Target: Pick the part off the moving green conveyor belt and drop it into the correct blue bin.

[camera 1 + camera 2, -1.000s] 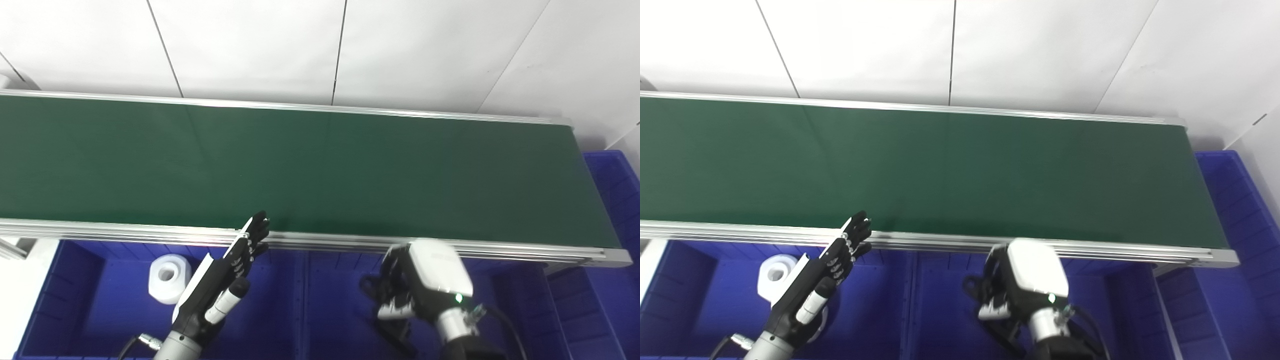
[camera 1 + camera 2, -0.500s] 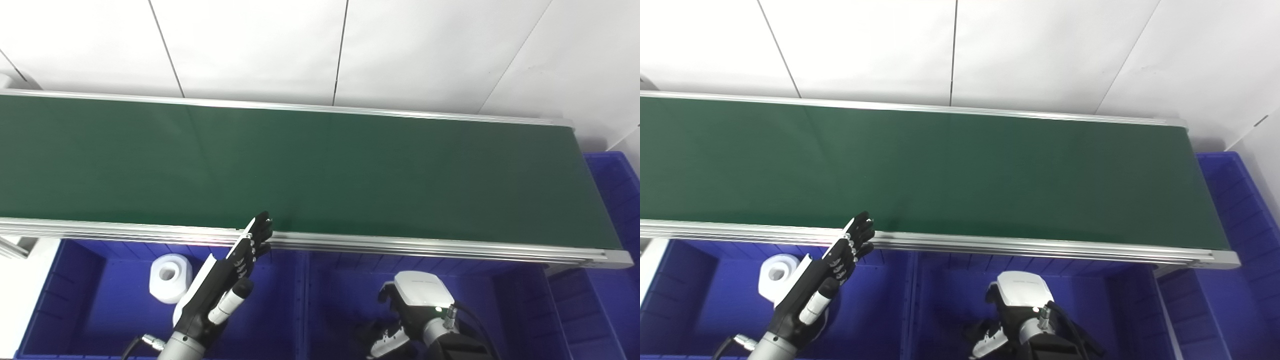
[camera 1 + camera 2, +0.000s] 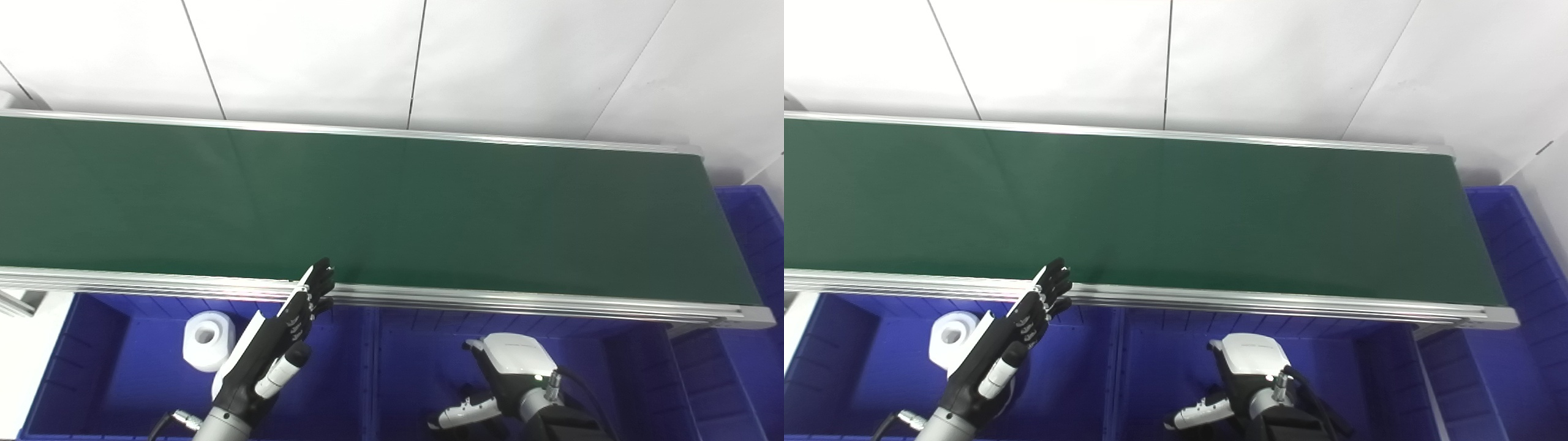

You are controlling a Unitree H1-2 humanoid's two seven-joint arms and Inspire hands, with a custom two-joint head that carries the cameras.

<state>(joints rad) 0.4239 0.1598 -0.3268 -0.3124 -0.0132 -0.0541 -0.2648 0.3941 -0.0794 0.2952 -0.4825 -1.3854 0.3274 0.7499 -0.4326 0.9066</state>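
Two hands hung over blue bins (image 3: 147, 373) below green belt (image 3: 392, 208), w/ nothing on it. Left hand (image 3: 269, 355): fingers straight, pressed together, tips at belt rail. Right hand (image 3: 505, 383): fingers spread, holding nothing. White part (image 3: 208, 340) sat in left bin.

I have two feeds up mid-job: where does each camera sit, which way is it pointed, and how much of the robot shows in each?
Left eye view: on the head, looking down at the green conveyor belt and blue bins; left hand open, right hand low over the middle bin.
Right eye view: beside it, a little to the right, facing the same way; both hands appear shifted left.
Shared: belt with no part on it, white roll in the left bin, white wall.
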